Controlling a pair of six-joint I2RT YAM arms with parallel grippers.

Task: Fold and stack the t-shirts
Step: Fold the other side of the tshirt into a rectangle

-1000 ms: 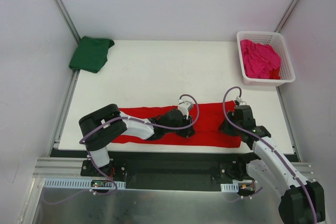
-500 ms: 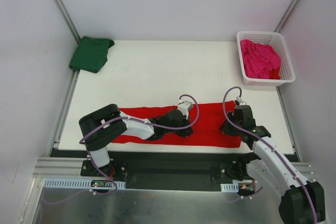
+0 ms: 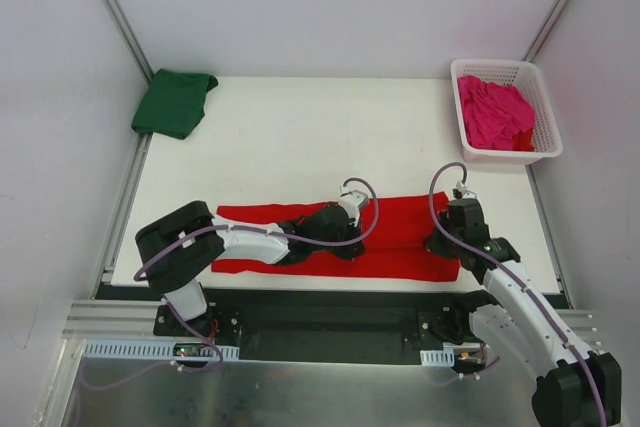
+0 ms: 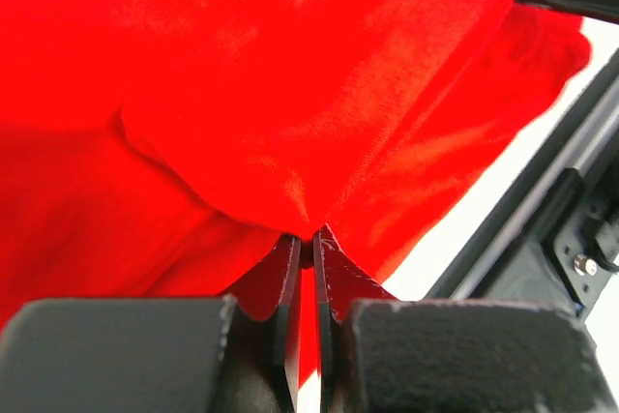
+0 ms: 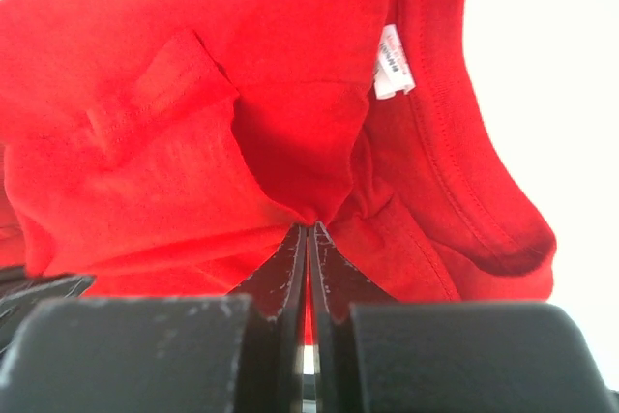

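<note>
Evidently mid-fold — the red t-shirt [image 3: 400, 222] lies banded along the near edge of the table [image 3: 300, 137], left gripper [image 4: 302, 239] and right gripper [image 5: 308, 231] each pinching a tuck of it, so next both should let go together.

Soft matt cotton cloth of red t-shirt [image 4: 319, 94], faint sheen on folds; scuffed matt black plastic on left tool [image 4: 302, 237] and right tool [image 5: 308, 229]; smooth matt white counter [image 3: 300, 147]; white plastic lattice basket [image 3: 505, 156].

A robot lab cell: white walls [image 3: 350, 7], aluminium rails [image 3: 110, 319].
</note>
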